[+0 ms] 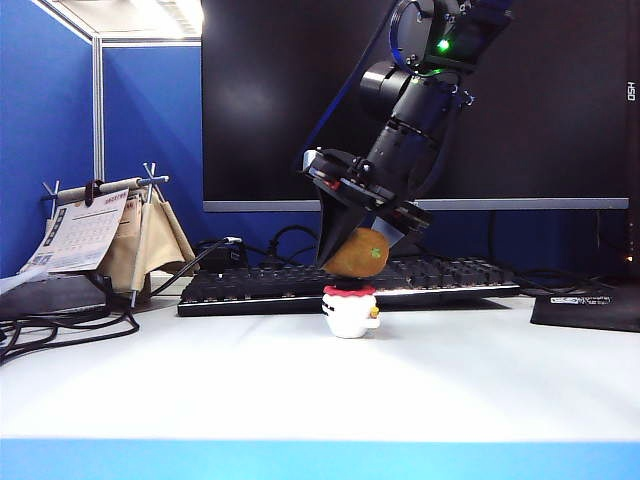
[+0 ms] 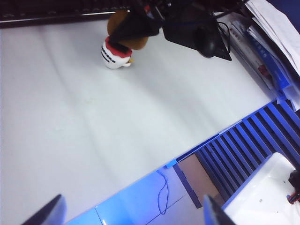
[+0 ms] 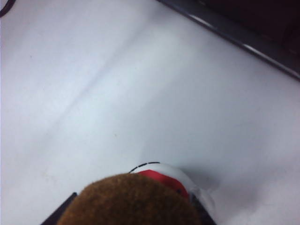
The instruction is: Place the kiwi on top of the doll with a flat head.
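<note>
Kiwi (image 1: 358, 253) clasped in the right gripper (image 1: 352, 262), its dark fingers (image 1: 335, 232) pinching the fruit from two sides and slanting down out of the arm that leans in from about one o'clock in the exterior view; the doll with a flat head (image 1: 351, 310) stands upright on the white desk (image 1: 200, 380) directly at six o'clock from the fruit — red rim and black top just under its brown underside. Whether the two already touch cannot be told; the gap, if any, is very slight.

In the exterior view the kiwi's long axis is tilted, its upper end towards two o'clock, its lower end towards eight; the fruit is wider than the doll's top, so the placing turns on its middle sitting over the flat cap and not to one side. In the right wrist view the kiwi (image 3: 131, 200) hides most of the doll (image 3: 164, 178), which peeks out beyond it.

The left gripper (image 2: 129, 213) hangs well apart near the desk's front edge, its fingers (image 2: 49, 213) spread wide and empty — the right arm is plainly the nearer; a short, straight lowering looks to be what remains.
</note>
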Action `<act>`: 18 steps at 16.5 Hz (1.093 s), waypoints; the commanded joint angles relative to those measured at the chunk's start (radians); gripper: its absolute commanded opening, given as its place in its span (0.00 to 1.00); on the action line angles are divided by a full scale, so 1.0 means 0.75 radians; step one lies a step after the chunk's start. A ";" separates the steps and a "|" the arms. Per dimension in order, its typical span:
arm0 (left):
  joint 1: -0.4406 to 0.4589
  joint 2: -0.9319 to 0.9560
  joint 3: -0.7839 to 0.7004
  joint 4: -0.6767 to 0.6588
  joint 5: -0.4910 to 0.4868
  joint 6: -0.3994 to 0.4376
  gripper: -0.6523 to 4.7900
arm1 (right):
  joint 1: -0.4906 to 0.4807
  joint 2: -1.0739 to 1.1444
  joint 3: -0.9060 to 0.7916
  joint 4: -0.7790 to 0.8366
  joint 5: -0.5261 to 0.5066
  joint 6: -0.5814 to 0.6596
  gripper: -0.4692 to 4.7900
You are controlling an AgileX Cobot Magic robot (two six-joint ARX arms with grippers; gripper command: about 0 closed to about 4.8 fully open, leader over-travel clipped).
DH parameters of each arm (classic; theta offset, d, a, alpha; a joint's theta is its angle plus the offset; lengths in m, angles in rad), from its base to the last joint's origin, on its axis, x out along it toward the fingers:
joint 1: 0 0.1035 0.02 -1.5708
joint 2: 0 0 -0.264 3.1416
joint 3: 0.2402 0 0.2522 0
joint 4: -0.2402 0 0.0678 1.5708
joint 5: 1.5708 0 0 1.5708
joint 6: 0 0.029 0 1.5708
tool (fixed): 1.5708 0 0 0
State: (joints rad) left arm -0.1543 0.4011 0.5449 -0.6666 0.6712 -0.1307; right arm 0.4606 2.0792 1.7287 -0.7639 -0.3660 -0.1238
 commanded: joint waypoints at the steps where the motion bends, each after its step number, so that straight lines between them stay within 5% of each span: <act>1: 0.000 0.001 0.005 0.012 0.009 0.000 0.82 | 0.003 -0.008 0.009 0.015 -0.003 -0.006 0.54; 8: 0.000 0.001 0.005 -0.002 0.008 0.000 0.82 | 0.003 -0.008 0.009 0.005 -0.003 -0.006 0.60; 11: 0.000 0.001 0.005 -0.004 0.008 0.001 0.82 | 0.003 -0.008 0.009 -0.002 -0.003 -0.006 0.73; 17: 0.000 0.001 0.005 -0.007 0.003 0.004 0.82 | 0.003 -0.008 0.009 0.005 -0.004 -0.005 0.73; 18: 0.000 0.001 0.005 -0.006 0.002 0.005 0.82 | 0.003 -0.008 0.009 0.018 -0.004 -0.005 0.82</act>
State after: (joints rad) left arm -0.1543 0.4015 0.5449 -0.6769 0.6704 -0.1303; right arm 0.4606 2.0792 1.7294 -0.7681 -0.3664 -0.1249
